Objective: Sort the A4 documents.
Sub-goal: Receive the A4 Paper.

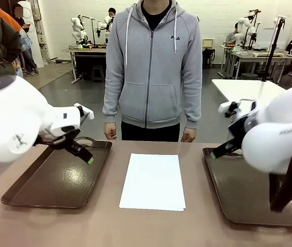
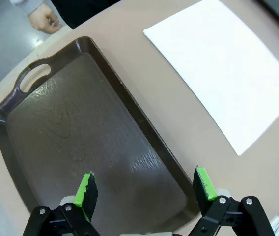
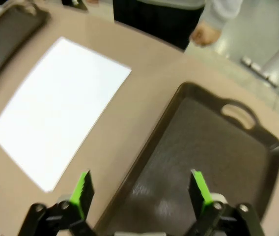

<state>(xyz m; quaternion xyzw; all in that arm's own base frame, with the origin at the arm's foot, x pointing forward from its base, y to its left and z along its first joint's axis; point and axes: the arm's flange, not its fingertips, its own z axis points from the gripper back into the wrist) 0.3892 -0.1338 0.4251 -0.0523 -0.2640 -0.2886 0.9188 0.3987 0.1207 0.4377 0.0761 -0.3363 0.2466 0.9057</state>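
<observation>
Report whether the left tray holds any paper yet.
Empty. The left tray shows only bare brown floor; the A4 documents lie flat on the table between it and the right tray.

My right arm [image 1: 282, 136] hid part of the tray [image 1: 228, 190] at the tabletop's [image 1: 110, 226] right edge, and the picture cut off its corner. I couldn't tell how many A4 documents [image 1: 152, 181] lay stacked.
</observation>
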